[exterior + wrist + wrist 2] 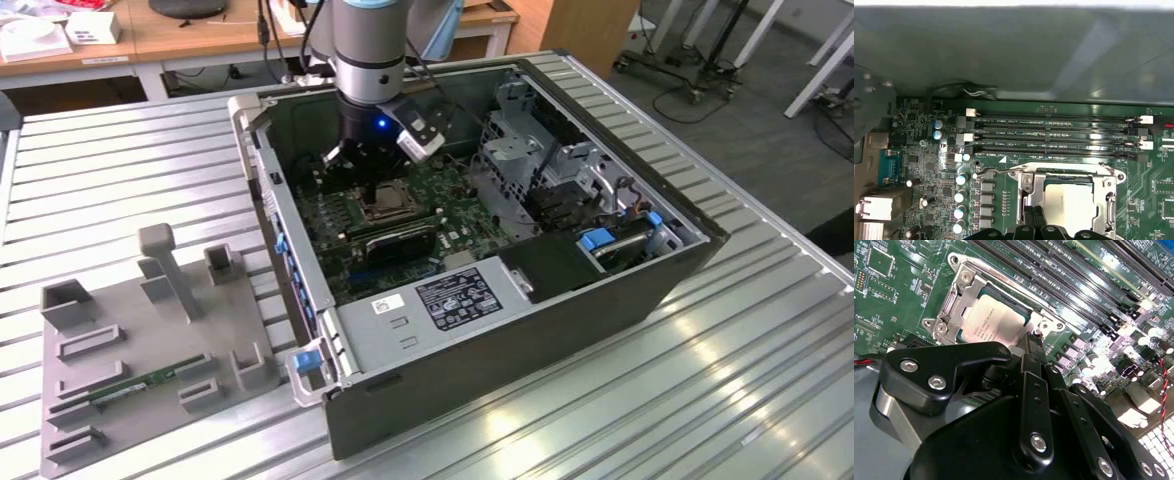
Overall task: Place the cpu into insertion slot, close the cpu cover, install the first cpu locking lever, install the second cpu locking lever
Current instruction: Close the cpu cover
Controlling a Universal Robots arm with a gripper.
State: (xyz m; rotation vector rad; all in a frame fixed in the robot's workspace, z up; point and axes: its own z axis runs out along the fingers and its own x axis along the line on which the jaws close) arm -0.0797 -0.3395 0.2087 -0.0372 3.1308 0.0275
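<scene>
Inside the computer case (pixel 441 400): cpu (pixel 994 322) seated in insertion slot (pixel 1004 292), cpu cover (pixel 961 305) lowered over it; gripper (pixel 1031 340) clenched shut at socket edge; lever latching indeterminable.

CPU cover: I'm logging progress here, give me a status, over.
Status: tool low at cpu cover edge. Cover down around seated cpu. No obstruction seen.

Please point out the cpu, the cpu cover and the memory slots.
cpu (pixel 991 320): second wrist view, middle of silvery top.
cpu cover (pixel 957 300): second wrist view, frame side beside cpu.
memory slots (pixel 1054 135): first wrist view, the black slots.
</scene>
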